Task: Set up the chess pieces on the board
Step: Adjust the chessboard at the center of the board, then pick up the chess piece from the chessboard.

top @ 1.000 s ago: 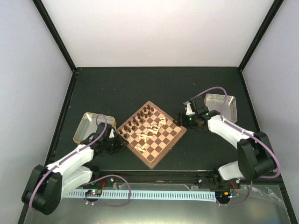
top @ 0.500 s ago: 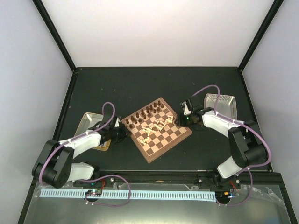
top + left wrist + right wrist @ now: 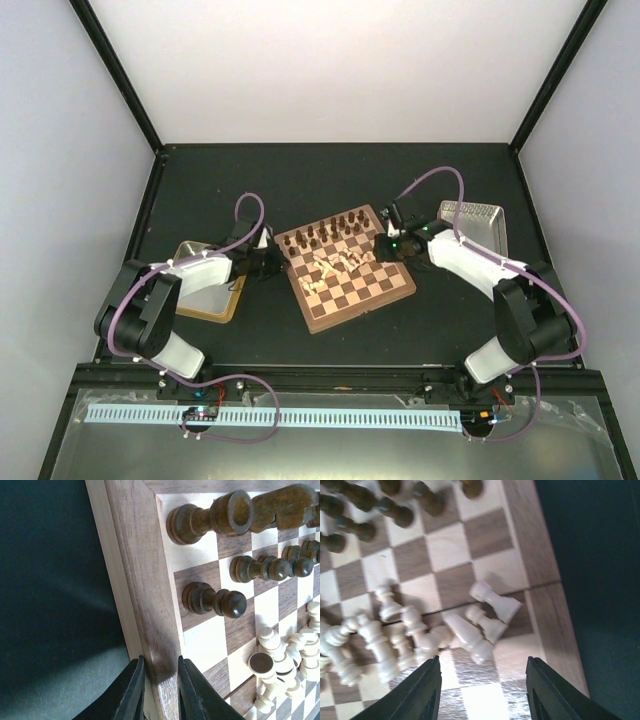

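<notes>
As left jaws clamp board [image 3: 135,580], right gape

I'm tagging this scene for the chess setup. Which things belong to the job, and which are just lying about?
Job: cream pieces, heaped mid-board; dark pieces, standing in their rows; board; left gripper, clamped on its edge.
Lying about: left tray; right tray.

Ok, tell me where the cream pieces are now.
Top view: the chess pieces lie toppled in a heap at the middle of the board, just near-side of the standing dark chessmen.
</notes>
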`<state>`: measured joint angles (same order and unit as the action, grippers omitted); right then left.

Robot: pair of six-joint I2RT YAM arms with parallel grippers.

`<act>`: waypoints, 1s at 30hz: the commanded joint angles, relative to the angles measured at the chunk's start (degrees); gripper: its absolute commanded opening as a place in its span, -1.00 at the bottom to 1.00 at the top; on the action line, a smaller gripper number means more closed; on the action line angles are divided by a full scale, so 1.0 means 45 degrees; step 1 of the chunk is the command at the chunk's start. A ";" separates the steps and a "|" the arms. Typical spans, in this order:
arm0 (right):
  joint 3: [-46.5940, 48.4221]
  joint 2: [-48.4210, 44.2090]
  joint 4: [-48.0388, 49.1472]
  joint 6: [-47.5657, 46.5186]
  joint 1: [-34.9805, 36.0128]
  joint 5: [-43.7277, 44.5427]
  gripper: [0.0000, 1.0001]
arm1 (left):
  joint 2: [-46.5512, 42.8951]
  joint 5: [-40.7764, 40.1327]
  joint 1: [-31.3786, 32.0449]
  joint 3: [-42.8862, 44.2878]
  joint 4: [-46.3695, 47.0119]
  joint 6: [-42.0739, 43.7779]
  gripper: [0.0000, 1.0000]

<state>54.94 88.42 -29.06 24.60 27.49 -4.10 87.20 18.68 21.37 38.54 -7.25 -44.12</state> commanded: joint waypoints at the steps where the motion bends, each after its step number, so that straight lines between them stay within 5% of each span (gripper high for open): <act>1: 0.0986 0.0015 -0.0545 -0.0272 0.0733 0.1217 -0.03 | 0.0118 -0.0496 -0.0155 0.0721 0.0064 0.0737 -0.60; 30: 0.2676 0.2428 -0.1082 -0.0282 0.2035 0.1649 -0.78 | -0.3597 -0.1164 -0.0197 0.0580 -0.2224 0.1559 -0.43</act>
<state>65.78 99.77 -34.28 23.05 36.07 2.63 73.19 14.68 20.71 39.99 -15.64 -38.50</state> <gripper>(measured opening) 0.126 0.284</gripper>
